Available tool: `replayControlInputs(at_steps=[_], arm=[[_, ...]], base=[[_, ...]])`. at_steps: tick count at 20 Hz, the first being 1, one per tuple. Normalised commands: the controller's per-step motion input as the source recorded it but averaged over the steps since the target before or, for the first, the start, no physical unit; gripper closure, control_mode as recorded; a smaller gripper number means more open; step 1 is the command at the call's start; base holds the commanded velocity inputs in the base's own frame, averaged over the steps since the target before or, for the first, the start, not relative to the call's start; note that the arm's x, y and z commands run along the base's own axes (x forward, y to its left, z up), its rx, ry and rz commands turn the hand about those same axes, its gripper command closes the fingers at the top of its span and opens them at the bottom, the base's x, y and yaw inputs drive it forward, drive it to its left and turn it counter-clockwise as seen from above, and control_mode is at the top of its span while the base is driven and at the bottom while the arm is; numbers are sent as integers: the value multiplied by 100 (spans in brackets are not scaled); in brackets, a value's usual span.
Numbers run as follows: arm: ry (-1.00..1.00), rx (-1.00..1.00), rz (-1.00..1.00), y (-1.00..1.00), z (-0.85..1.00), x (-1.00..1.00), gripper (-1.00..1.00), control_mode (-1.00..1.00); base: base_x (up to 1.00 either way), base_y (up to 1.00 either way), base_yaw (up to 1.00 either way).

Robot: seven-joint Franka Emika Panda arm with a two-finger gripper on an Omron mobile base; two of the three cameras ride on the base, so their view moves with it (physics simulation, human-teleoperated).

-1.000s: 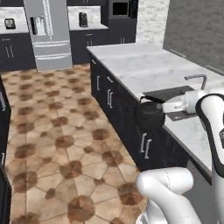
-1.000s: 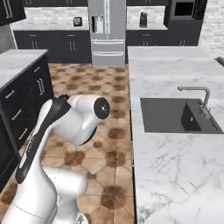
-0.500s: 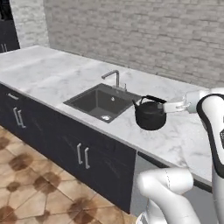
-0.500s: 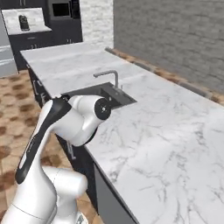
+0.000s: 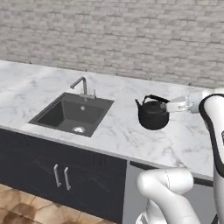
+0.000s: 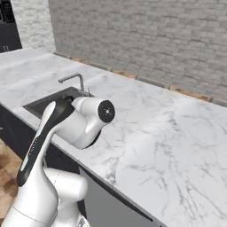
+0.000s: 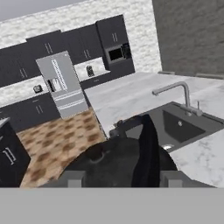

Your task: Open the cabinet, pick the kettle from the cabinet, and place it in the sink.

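Holding the kettle (image 5: pixel 152 115) by its rounded body, the gripper (image 5: pixel 169 105) reaches in from the right of the left base view, its fingers wide apart on either side of it. The kettle is glossy black and upright, its short spout pointing left toward the sink (image 5: pixel 71 113). It appears over the white marble counter (image 5: pixel 122 135), to the right of the basin and apart from it; whether its base touches the marble cannot be told. The sink is a dark grey rectangular recess with a round silver drain (image 5: pixel 78 129) near its front edge and a silver faucet (image 5: pixel 82 86) at its back rim. Below the counter front are black base cabinets (image 5: pixel 52 170) with short handles. Behind the counter stands a grey brick wall (image 5: pixel 131 35). In the hand view, the kettle's rounded body (image 7: pixel 118 164) sits close between the two fingertips (image 7: pixel 72 178), with the sink (image 7: pixel 183 124) beyond it.
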Motion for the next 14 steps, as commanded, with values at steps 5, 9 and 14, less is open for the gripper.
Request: replayControlInputs(at_steps=[5, 9, 14], arm=[[0, 0, 0, 0, 0, 0, 100, 100], [0, 0, 0, 0, 0, 0, 100, 100], [0, 0, 0, 0, 0, 0, 100, 100]], base=[[16, 48, -36], [5, 51, -31], [-8, 55, -17]])
